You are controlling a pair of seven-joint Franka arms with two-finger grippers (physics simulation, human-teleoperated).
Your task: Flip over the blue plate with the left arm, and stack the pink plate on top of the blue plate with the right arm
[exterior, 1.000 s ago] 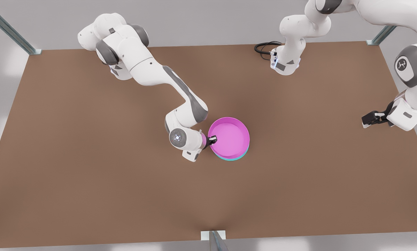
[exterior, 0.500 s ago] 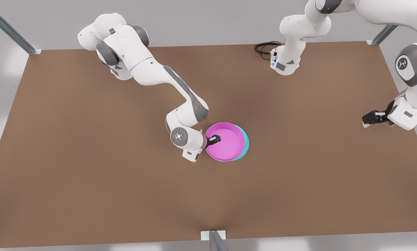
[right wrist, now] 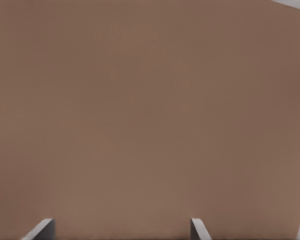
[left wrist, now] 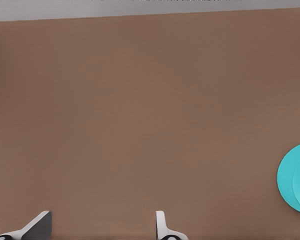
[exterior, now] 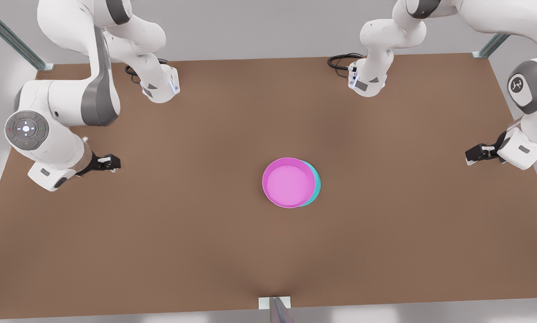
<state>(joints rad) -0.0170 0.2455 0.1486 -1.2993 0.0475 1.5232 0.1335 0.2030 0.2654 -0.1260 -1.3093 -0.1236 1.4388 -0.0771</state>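
The pink plate [exterior: 288, 181] lies rim up on the blue plate [exterior: 317, 181] near the table's middle. It is shifted a little toward the front view's left, so a turquoise crescent shows on the other side. My right gripper [exterior: 113, 162] hangs open far off at the front view's left, holding nothing; its fingers [right wrist: 42, 227] stand wide apart over bare table. At the front view's right edge my left gripper [exterior: 469, 157] waits open, also with nothing in it. The left wrist view has the blue plate [left wrist: 292, 182] off to the right of the left gripper [left wrist: 102, 220].
The brown table [exterior: 160, 233] spreads wide around the stacked plates. Both arm bases [exterior: 160, 85] [exterior: 367, 80] stand at the far edge, each with a black cable beside it. Metal frame posts [exterior: 275, 307] mark the near edge and the far corners.
My right gripper has let go of the pink plate's rim and pulled back to the front view's far left. The pink plate settled, offset, on the blue one. The left arm barely moved.
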